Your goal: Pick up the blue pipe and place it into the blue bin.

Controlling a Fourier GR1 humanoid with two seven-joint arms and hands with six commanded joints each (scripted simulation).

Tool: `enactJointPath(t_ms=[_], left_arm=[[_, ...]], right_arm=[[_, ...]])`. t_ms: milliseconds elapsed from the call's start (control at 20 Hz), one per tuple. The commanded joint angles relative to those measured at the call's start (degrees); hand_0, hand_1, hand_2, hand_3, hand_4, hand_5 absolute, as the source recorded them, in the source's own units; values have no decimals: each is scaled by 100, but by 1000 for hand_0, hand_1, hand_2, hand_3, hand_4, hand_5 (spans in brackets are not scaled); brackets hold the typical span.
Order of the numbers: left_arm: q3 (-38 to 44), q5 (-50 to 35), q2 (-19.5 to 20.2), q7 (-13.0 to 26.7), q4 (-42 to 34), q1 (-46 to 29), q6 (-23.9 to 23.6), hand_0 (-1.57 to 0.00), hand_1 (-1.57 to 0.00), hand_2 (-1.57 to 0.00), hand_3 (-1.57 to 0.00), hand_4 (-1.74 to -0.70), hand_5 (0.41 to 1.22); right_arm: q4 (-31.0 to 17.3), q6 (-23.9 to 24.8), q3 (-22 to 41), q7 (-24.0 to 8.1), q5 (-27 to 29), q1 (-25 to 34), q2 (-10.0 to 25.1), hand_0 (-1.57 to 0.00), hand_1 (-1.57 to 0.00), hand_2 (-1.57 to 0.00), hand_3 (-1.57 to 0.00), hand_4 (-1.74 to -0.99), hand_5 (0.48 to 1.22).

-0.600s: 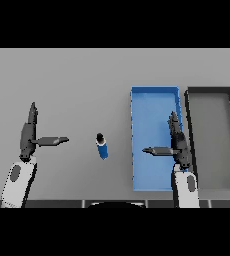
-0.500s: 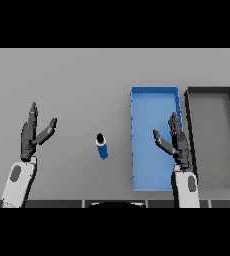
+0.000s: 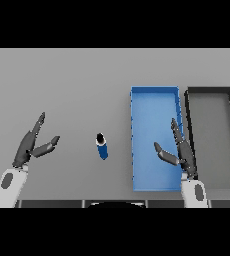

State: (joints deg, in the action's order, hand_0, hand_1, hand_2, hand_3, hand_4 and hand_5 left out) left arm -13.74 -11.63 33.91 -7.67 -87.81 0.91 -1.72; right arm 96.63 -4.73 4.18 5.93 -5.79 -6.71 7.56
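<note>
The light was even and flat, neither bright nor dim, with no visible source and no glare anywhere. The grey tabletop (image 3: 77,85) showed one uniform tone from its far edge to the near one. Shadows were almost absent: the blue pipe (image 3: 102,147), standing between the two hands, cast at most a faint darkening at its base. The left hand (image 3: 31,147) and the right hand (image 3: 179,152) read as dark shapes with soft, slightly blurred outlines. The blue bin (image 3: 154,95) under the right hand and the dark bin (image 3: 209,92) just beyond it kept straight edges, without bending toward the borders.
</note>
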Motion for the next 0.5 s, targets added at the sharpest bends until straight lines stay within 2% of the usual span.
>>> enactJointPath(t_ms=[0,150,300,350,450], left_arm=[[-3,-34,49,-37,-75,-54,60,1,1,1,1,-1007,587],[-42,-245,114,-181,-131,-84,428,1,1,1,1,-1023,594],[-350,-161,243,-28,-384,-95,782,1,1,1,1,-1024,573],[-446,-138,290,-10,-482,-125,897,1,1,1,1,-1031,565],[-635,-101,317,207,-628,-118,1052,1,1,1,1,-1040,532]], right_arm=[[27,14,-1,-104,-36,3,41,1,1,1,1,-1230,595],[158,6,31,-238,-38,-18,58,1,1,1,1,-1218,589],[109,9,14,-288,-52,143,94,1,1,1,1,-1220,589],[103,-34,51,-119,-59,69,82,1,1,1,1,-1225,595],[75,-53,39,-16,-60,104,105,1,1,1,1,-1225,603]])
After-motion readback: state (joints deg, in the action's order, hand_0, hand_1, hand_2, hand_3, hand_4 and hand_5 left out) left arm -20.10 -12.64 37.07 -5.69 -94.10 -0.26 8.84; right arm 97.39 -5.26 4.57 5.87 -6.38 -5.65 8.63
